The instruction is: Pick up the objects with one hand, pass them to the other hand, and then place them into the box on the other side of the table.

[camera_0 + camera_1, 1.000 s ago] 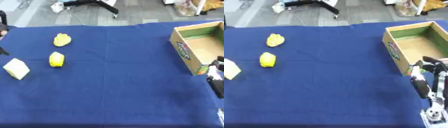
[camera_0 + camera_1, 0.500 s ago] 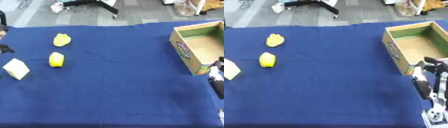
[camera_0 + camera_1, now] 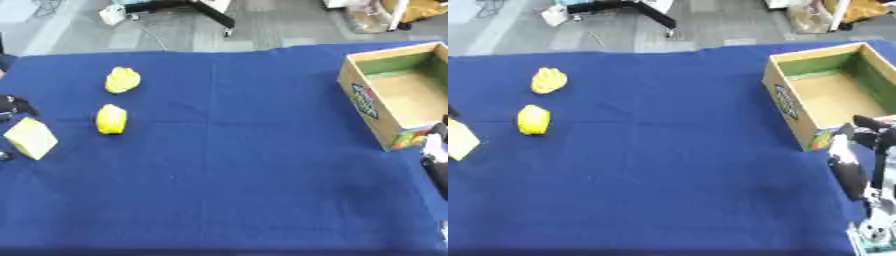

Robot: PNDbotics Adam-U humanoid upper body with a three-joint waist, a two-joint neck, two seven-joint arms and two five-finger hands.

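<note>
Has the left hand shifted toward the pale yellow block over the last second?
Yes. In the left eye view the left hand has moved in from the left edge to the pale yellow block.

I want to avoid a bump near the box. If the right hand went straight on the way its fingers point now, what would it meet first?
The right hand points up the view toward the table's far side, so it would probably meet the cardboard box first, at its near corner just ahead. Depth is unclear; it might pass above.
</note>
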